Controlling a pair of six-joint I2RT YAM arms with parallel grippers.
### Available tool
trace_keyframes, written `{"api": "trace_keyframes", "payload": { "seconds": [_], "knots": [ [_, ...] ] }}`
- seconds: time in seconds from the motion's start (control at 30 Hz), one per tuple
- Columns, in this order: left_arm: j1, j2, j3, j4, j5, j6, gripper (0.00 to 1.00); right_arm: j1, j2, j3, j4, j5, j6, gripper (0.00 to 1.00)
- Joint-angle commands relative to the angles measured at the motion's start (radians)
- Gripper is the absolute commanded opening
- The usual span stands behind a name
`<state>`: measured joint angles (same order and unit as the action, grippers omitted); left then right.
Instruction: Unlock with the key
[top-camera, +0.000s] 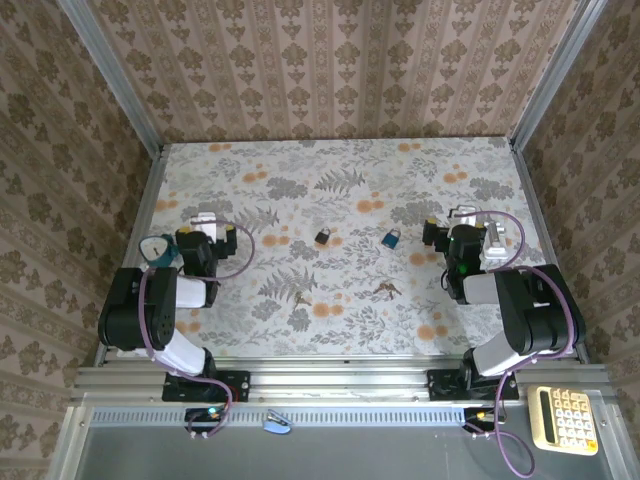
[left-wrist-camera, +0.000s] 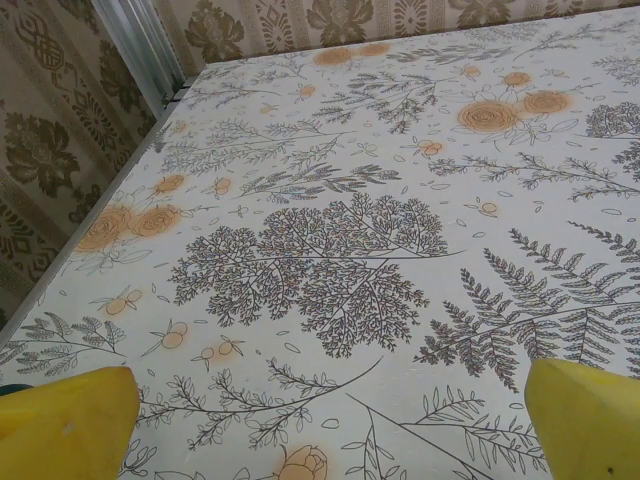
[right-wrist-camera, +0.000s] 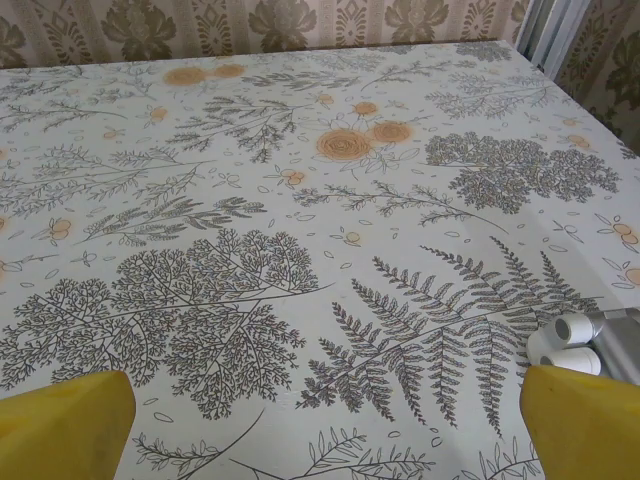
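A table (top-camera: 340, 170) covered in a cloth printed with ferns and orange flowers takes up the enclosure, with patterned wallpaper on three sides. The left arm (top-camera: 150, 310) and the right arm (top-camera: 530, 320) are folded back near their bases at the near edge. The left gripper (top-camera: 208, 228) sits low over the cloth on the left side, and its yellow fingers (left-wrist-camera: 60, 425) stand wide apart with only bare cloth between them. The right gripper (top-camera: 460, 228) sits over the right side, and its yellow fingers (right-wrist-camera: 585, 420) are likewise spread wide and hold nothing. A beige calculator (top-camera: 567, 418) lies off the table, by the right arm's base.

Between the two grippers, near the middle of the table, a black padlock (top-camera: 324, 236) and a blue padlock (top-camera: 392, 239) lie near each other but apart. Closer to the arms lie two small keys, a left key (top-camera: 300, 297) and a right key (top-camera: 386, 290), each well clear of both grippers.
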<state>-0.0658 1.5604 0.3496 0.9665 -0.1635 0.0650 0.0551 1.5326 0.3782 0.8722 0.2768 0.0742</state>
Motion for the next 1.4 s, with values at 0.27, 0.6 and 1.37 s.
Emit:
{"api": "trace_keyframes", "payload": {
  "seconds": [0.27, 0.6, 1.37],
  "knots": [
    [0.001, -0.003, 0.022, -0.005, 0.016, 0.016, 1.0, 0.003, -0.001, 0.01, 0.022, 0.012, -0.005, 1.0],
    [0.006, -0.003, 0.025, -0.013, 0.028, 0.013, 1.0, 0.003, -0.001, 0.008, 0.024, 0.013, -0.005, 1.0],
    [0.017, -0.094, 0.059, -0.142, 0.032, 0.002, 1.0, 0.019, -0.086, 0.045, -0.105, 0.006, -0.031, 1.0]
  ]
}}
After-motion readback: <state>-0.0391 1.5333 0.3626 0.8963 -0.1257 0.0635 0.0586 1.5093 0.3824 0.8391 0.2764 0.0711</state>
